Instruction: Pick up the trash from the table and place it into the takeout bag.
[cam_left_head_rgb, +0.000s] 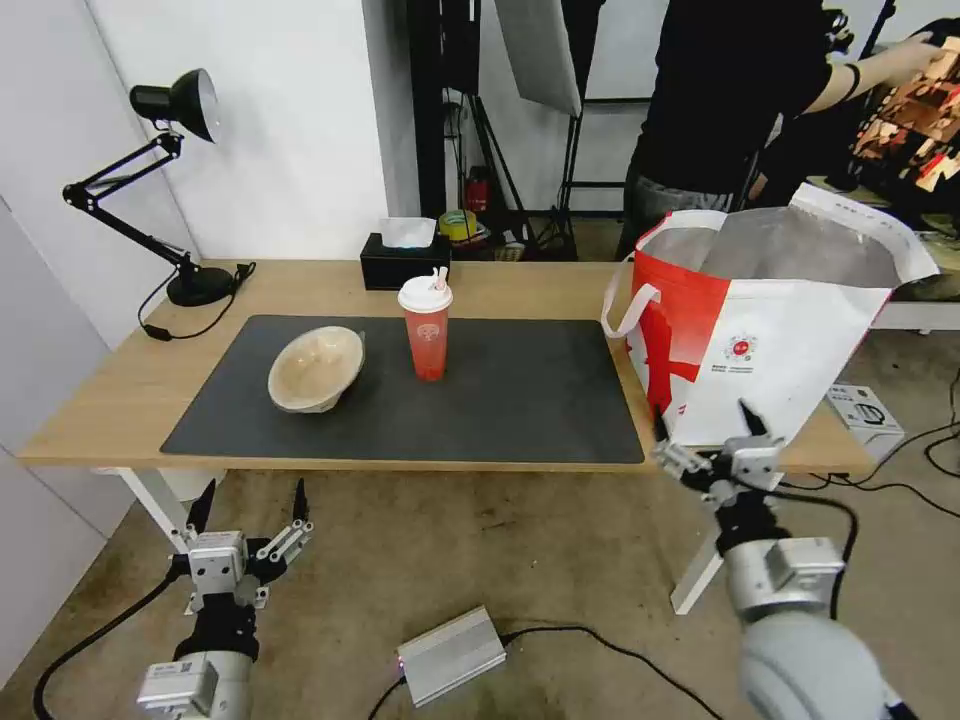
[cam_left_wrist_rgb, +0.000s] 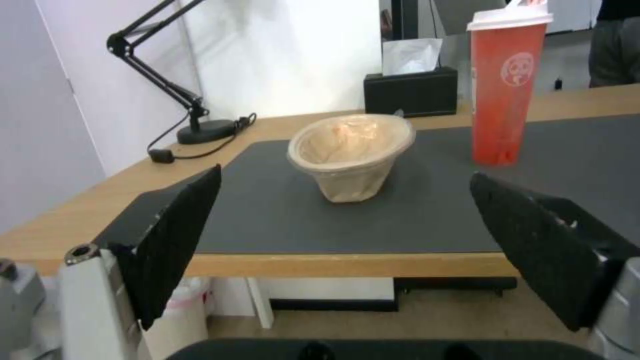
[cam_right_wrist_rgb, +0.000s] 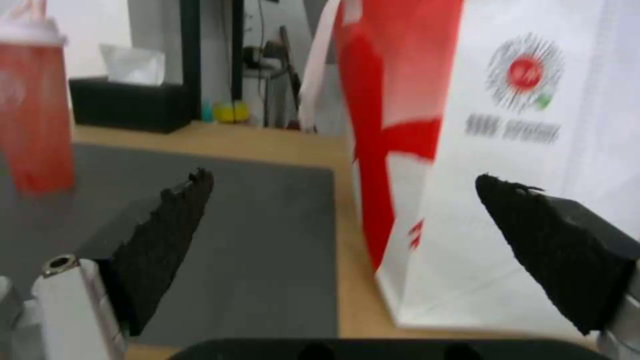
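Note:
A beige pulp bowl (cam_left_head_rgb: 316, 368) (cam_left_wrist_rgb: 351, 152) lies tilted on the dark mat of the table (cam_left_head_rgb: 130, 385). To its right stands a red drink cup (cam_left_head_rgb: 427, 326) (cam_left_wrist_rgb: 508, 85) (cam_right_wrist_rgb: 33, 107) with a white lid. The takeout bag (cam_left_head_rgb: 765, 335) (cam_right_wrist_rgb: 507, 165) stands open at the table's right end, foil lining showing. My left gripper (cam_left_head_rgb: 250, 502) (cam_left_wrist_rgb: 347, 192) hangs open below the table's front edge, left of the bowl. My right gripper (cam_left_head_rgb: 705, 425) (cam_right_wrist_rgb: 343, 192) is open in front of the bag's lower corner, empty.
A black tissue box (cam_left_head_rgb: 404, 258) sits behind the cup and a black desk lamp (cam_left_head_rgb: 160, 180) stands at the back left. A silver box (cam_left_head_rgb: 452, 655) with cables lies on the floor. A person stands behind the bag.

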